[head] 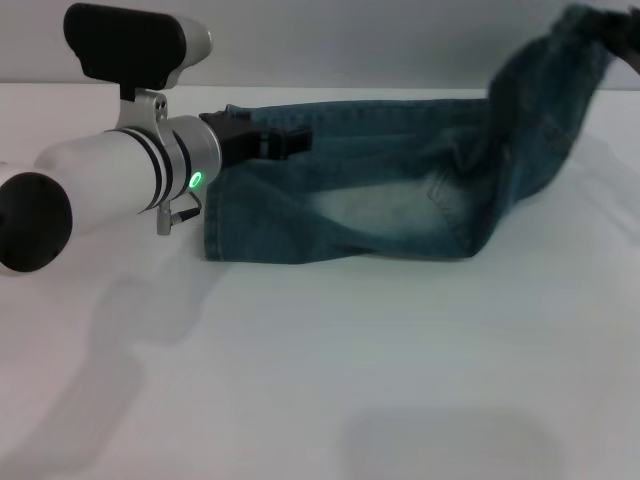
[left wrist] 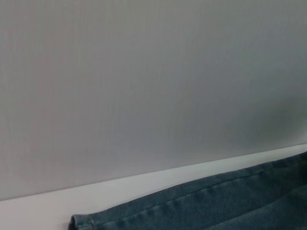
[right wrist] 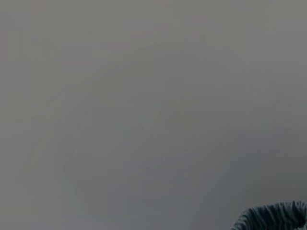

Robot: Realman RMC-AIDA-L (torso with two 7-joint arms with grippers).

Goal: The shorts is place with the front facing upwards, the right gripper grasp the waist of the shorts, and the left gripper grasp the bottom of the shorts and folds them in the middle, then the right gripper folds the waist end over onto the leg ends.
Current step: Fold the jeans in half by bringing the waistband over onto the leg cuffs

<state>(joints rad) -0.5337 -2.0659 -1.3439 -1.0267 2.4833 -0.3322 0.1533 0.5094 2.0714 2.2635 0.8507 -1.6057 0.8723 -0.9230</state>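
The blue-green denim shorts (head: 380, 200) lie lengthwise on the white table, doubled along their length, with a pale faded patch facing up. The leg ends (head: 213, 225) rest flat at the left. My left gripper (head: 270, 145), on the green-lit arm, sits low over the far part of those leg ends. The left wrist view shows a hem corner (left wrist: 80, 223) and a stitched denim edge. At the right the waist (head: 575, 35) is raised off the table, hanging from my right gripper (head: 628, 38), which barely shows at the picture's edge. The puckered waistband (right wrist: 273, 218) shows in the right wrist view.
The white table (head: 320, 380) spreads wide in front of the shorts, with the arms' shadows on it. A plain grey wall (left wrist: 144, 72) stands behind the table's far edge.
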